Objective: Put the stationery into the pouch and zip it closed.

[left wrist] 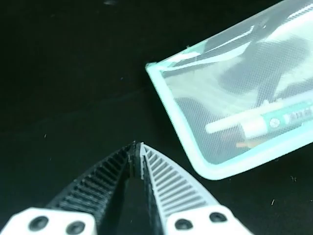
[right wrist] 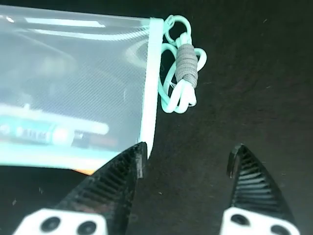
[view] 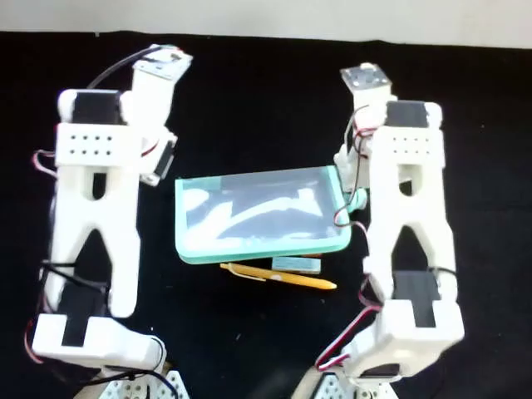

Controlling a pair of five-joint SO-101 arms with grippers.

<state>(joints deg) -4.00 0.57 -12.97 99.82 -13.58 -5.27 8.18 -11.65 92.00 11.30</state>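
- Table (view: pixel 266 91): black top, with my two arms standing either side of the work.
- Pouch (view: pixel 258 216): clear mesh with mint-green edging, lying flat on the table between the arms.
- Left gripper (left wrist: pixel 136 147): fingers pressed together with nothing between them. Tips are near the pouch's plain corner, not touching it.
- Right gripper (right wrist: pixel 188 152): fingers spread apart and empty. One tip sits at the pouch's cord-end corner; contact unclear.
- Pen (view: pixel 278 276): yellow, on the table outside the pouch, just beside the edge nearest my bases.
- White stick with green label (left wrist: pixel 264 122): seen through the mesh; cannot tell whether it is inside or beneath.
- Cord loop (right wrist: pixel 181 73): mint with a grey wrap, at the pouch's end by my right gripper.
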